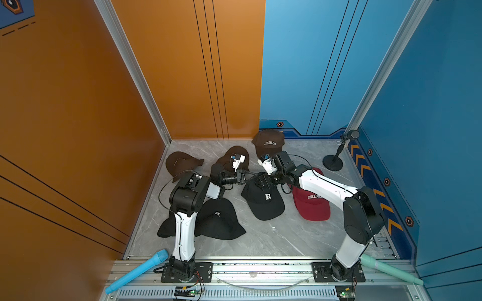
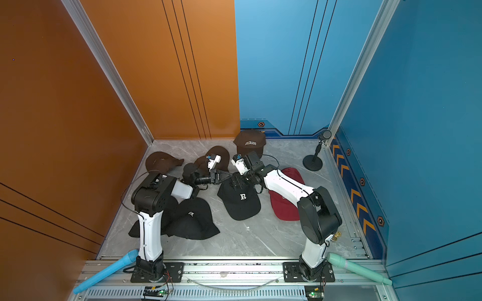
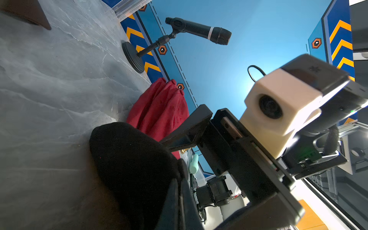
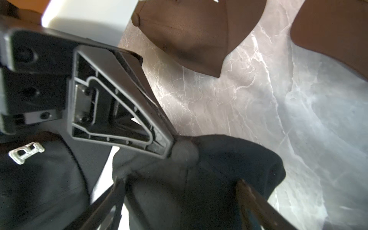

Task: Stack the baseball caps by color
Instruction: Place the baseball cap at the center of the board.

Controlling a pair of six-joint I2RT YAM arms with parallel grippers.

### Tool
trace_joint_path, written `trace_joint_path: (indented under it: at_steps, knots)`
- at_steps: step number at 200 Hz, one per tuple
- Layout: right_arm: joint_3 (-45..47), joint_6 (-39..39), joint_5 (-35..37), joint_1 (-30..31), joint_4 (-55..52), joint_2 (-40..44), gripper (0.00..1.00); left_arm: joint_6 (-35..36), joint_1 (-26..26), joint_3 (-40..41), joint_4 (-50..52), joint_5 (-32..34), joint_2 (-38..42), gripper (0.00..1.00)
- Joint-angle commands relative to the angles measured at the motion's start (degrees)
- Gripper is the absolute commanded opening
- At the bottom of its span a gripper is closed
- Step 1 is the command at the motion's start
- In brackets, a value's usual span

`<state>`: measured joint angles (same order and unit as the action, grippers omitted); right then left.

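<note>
Both top views: bright, even overhead light, focus sharp throughout. Soft, short shadows under arms on marble floor (image 1: 260, 242); pale sheen streaks lower centre. Orange wall (image 1: 65, 104) dims toward left edge of frame. Black cap (image 1: 260, 208) nearly flat black, folds lost. Left wrist view: white glare blooms on blue wall (image 3: 219, 59) behind white camera housing (image 3: 282, 123); nearest parts blurred. Right wrist view: nearest parts soft, one patch blown out white, marble farther off sharper.
</note>
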<state>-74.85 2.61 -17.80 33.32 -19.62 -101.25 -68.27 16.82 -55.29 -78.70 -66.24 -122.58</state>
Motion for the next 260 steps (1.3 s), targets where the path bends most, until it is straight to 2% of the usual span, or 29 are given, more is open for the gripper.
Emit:
trace_joint_path:
  at_steps: [1,29,45,55,77,111,125,138,158,175,201,214,239,260]
  knots:
    - [-1.0,-1.1,-1.0,0.0,0.2,-0.9,0.73,-0.5,-0.5,-1.9,-2.0,-1.8,-1.3,0.0]
    - [-0.4,-0.6,0.0,-0.2,1.9,-0.5,0.68,-0.6,-0.1,-2.2,-2.0,-2.4,-2.2,0.0]
    - [-0.6,-0.3,-0.1,-0.6,2.6,-0.3,0.61,-0.5,0.2,-2.2,-1.9,-2.4,-2.7,0.0]
    - [-1.0,-0.2,-0.4,-0.8,2.6,-0.4,0.51,-0.4,0.3,-2.1,-1.9,-2.4,-3.0,0.0]
    - [-1.8,-0.2,-0.6,-0.9,2.4,-0.8,0.4,-0.3,0.6,-2.1,-2.0,-2.5,-3.2,0.0]
    - [-2.1,-0.2,-0.3,-0.9,1.9,-1.5,0.3,-0.2,0.7,-2.3,-1.9,-2.9,-3.0,0.0]
    - [-2.1,-0.2,-0.2,-0.9,1.7,-1.7,0.34,-0.3,0.7,-2.5,-1.9,-3.1,-2.8,0.0]
    - [-2.0,-0.2,0.6,-0.7,1.6,-1.6,0.51,-0.5,0.7,-2.8,-2.0,-3.2,-2.9,0.0]
    - [-1.9,-0.5,2.5,-0.6,0.7,-1.7,0.68,-0.6,0.7,-3.1,-2.0,-3.4,-2.9,0.0]
    - [-2.0,-0.6,3.9,-0.7,0.3,-2.1,0.73,-0.7,0.8,-3.2,-2.0,-3.5,-2.7,0.0]
    - [-2.5,-0.8,3.9,-0.9,0.4,-4.3,0.73,-0.7,1.2,-3.3,-1.9,-4.1,-2.2,0.0]
    - [-2.9,-0.5,3.2,-0.9,0.7,-5.1,0.68,-0.7,1.4,-3.3,-1.9,-4.2,-2.0,0.0]
    - [-2.5,-0.2,2.3,-0.6,1.7,-4.9,0.43,-0.8,1.3,-3.3,-1.9,-4.3,-1.6,0.0]
    - [-2.3,-0.2,2.5,-0.5,1.5,-4.0,0.28,-0.8,1.1,-3.3,-1.9,-4.4,-1.4,0.0]
